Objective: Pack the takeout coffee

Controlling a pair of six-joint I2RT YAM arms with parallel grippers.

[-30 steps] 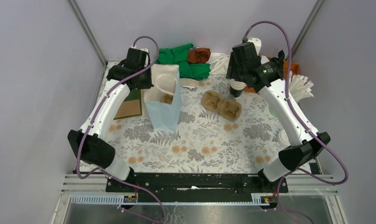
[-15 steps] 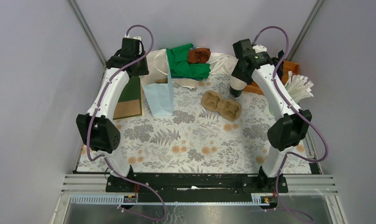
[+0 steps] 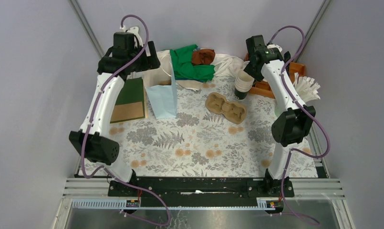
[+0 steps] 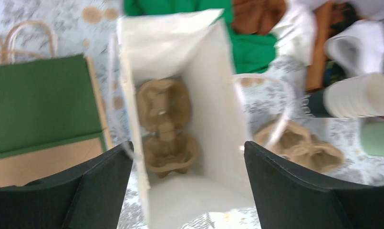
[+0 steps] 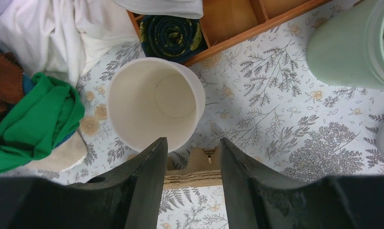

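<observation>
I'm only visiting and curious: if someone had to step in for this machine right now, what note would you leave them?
Left pincer: open, empty, hovering above the mouth of the standing paper bag.
Right pincer: open, empty, over the stack of lidless cups.
Things: one pulp tray lies inside the bag; a second tray lies beside the cups. No lidded coffee is clearly visible in these views.
Done: a tray is in the bag.
Left: find the coffee and put it in the bag.

No legible txt, labels, brands or nos. in any view.
</observation>
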